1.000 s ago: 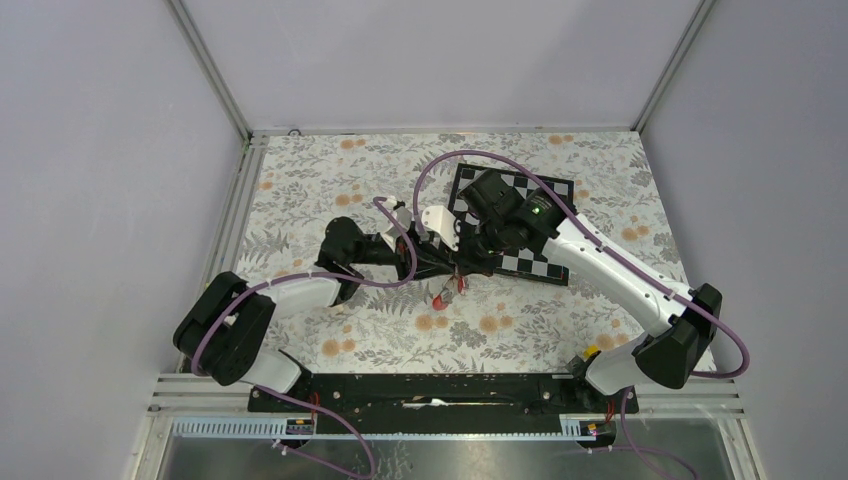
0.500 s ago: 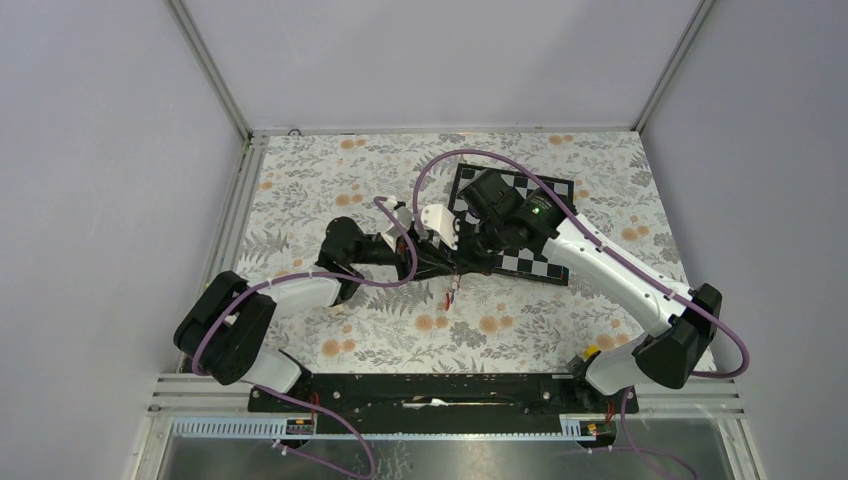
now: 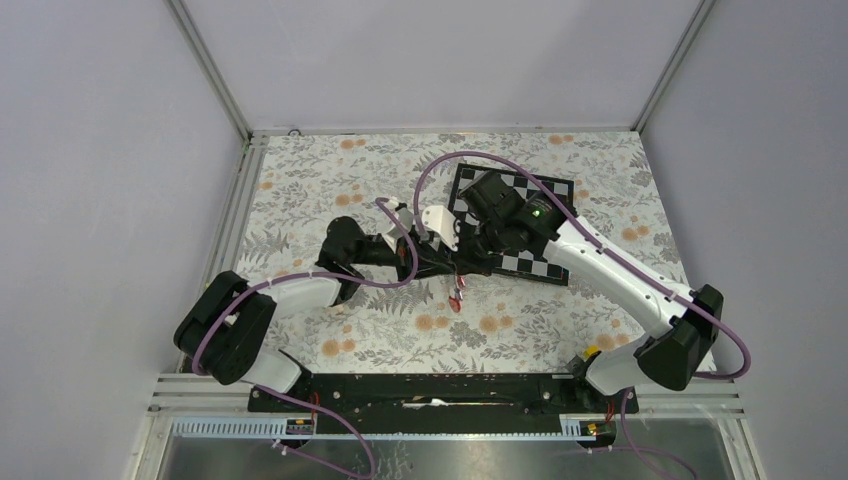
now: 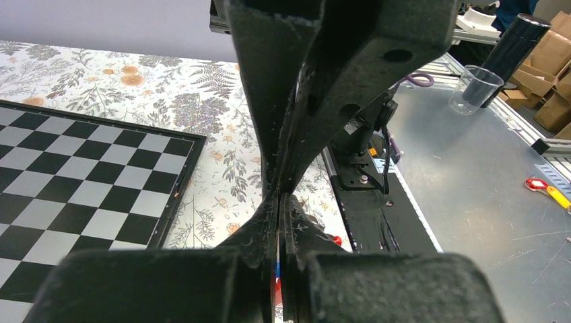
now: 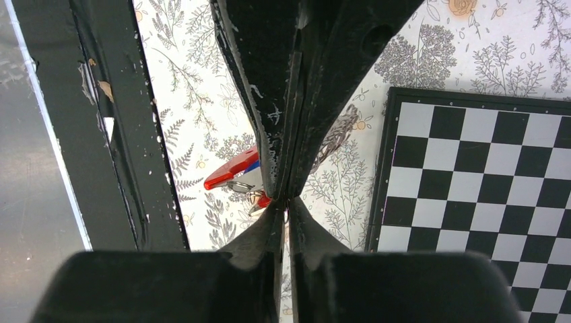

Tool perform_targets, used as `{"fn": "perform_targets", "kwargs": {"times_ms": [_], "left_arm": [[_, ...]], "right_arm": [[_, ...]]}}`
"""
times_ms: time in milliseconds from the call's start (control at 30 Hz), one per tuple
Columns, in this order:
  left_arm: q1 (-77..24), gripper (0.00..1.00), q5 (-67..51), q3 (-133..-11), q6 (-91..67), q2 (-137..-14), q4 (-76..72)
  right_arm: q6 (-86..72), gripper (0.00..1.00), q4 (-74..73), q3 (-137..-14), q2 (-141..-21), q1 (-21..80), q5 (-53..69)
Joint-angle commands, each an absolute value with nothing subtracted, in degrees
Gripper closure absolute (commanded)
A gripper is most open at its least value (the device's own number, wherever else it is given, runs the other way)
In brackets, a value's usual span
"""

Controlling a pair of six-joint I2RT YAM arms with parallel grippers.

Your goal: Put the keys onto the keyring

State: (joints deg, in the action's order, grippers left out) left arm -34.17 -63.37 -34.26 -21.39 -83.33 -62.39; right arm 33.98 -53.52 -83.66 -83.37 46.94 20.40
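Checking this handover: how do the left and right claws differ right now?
The left claw reaches in from the left over the floral cloth; the right claw comes from the right, across the chessboard. The keys show plainly beside the right claw's tips, barely between the left claw's fingers. Both are shut, tip to tip.

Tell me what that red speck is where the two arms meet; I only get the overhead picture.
Observer: The right wrist camera shows the keys: a red tag with a blue one tucked against it, plus a small metal ring.
Operator: Is a claw holding them?
Observer: They sit right at the tips of the right gripper, whose jaws are shut; whether it pinches them I cannot tell.
Operator: And the other claw?
Observer: The left gripper is shut too, meeting the other tip to tip.
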Motion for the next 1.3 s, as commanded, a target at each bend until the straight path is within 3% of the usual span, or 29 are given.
{"fn": "perform_targets", "kwargs": {"times_ms": [0,233,500,900,1267], "left_arm": [[-34.3,1.0,-65.6,-34.9,-20.4,-80.6,-66.0],[-34.3,1.0,-69.3,-35.1,-22.7,-79.2,-68.9],[-34.2,1.0,-70.6,-35.3,-25.1,-79.2,-71.2],[-34.2,1.0,-71.1,-35.3,-27.4,-79.1,-73.4],[-34.2,1.0,-71.0,-35.0,-27.5,-79.2,-73.9]], "right_arm": [[32.8,0.85,-50.2,-81.9,-79.7,47.4,20.0],[32.8,0.59,-48.4,-79.2,-76.0,45.8,24.2],[35.2,0.56,-48.2,-77.4,-73.3,44.7,30.2],[37.6,0.68,-47.5,-75.5,-73.6,44.7,34.0],[37.9,0.89,-46.6,-74.6,-74.1,44.7,35.0]]}}
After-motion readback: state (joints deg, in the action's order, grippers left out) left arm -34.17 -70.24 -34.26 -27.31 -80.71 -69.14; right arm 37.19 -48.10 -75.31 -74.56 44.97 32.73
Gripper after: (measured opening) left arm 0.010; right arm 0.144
